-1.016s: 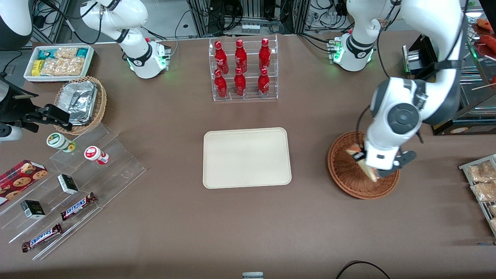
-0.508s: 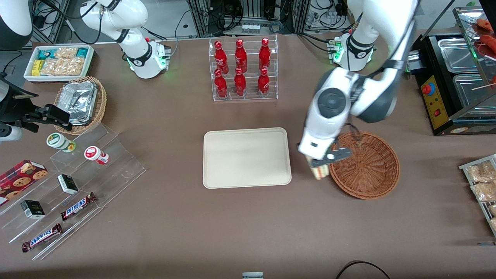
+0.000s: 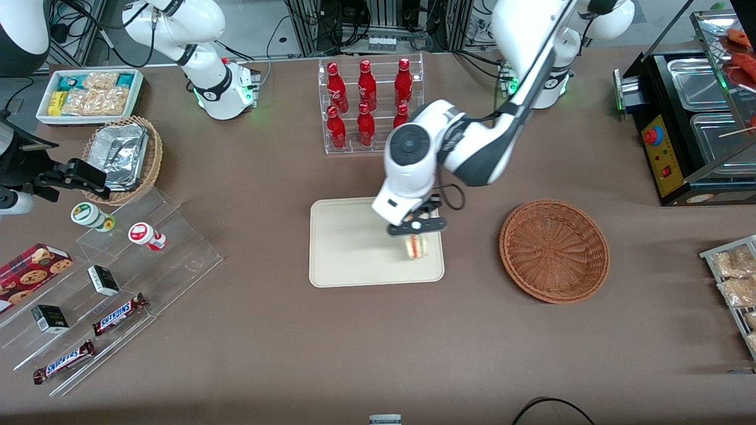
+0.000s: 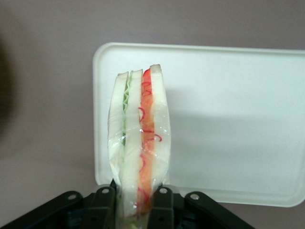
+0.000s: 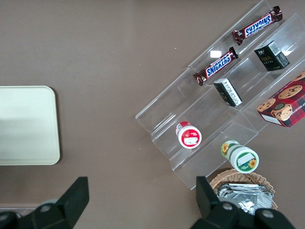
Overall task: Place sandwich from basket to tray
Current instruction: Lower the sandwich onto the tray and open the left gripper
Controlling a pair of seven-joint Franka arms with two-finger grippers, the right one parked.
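Observation:
My left gripper (image 3: 414,232) hangs over the cream tray (image 3: 348,242), above the tray half nearest the basket, and is shut on the sandwich (image 3: 417,246). In the left wrist view the gripper (image 4: 137,202) pinches the wrapped sandwich (image 4: 139,138) by its lower end; pale bread, green, orange and red layers show along its cut edge, with the tray (image 4: 228,119) below it. The reddish-brown wicker basket (image 3: 554,250) stands beside the tray toward the working arm's end, with nothing in it.
A clear rack of red bottles (image 3: 369,106) stands farther from the front camera than the tray, close to the arm. Acrylic steps with snack bars and cups (image 3: 112,277) and a tan foil-container basket (image 3: 124,158) lie toward the parked arm's end. A warmer cabinet (image 3: 691,118) stands beside the basket.
The gripper has lifted the sandwich out of the basket and carried it sideways across the table, from over the basket to over the tray. The basket is left with nothing in it.

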